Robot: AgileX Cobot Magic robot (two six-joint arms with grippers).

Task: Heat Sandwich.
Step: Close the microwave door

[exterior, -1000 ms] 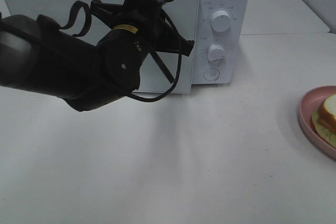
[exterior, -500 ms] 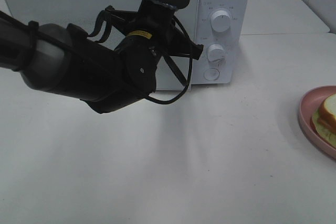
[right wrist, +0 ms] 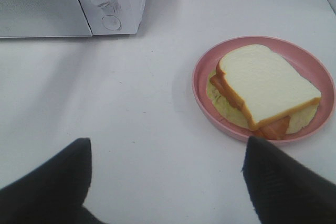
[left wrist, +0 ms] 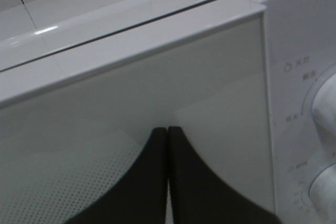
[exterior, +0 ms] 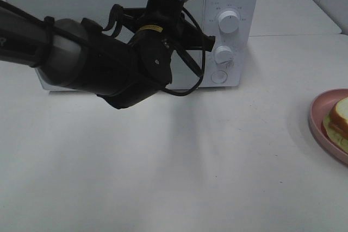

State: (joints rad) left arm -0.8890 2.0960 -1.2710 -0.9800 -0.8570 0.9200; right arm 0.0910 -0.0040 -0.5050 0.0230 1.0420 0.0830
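sandwich (right wrist: 265, 85) flat on pink plate (right wrist: 202, 72), long axis diagonal

- Left arm (exterior: 92, 69): bulky black housing, yellow-orange collar band, small screws.
- Black cables loop around its wrist; yellow label, text illegible.
- Jaws: matte black, curved; right pair seemingly ribbed.

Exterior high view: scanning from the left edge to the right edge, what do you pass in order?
Left arm → microwave door partly behind it → microwave control knobs → bare white table → pink plate with the sandwich, cut off at the right edge.
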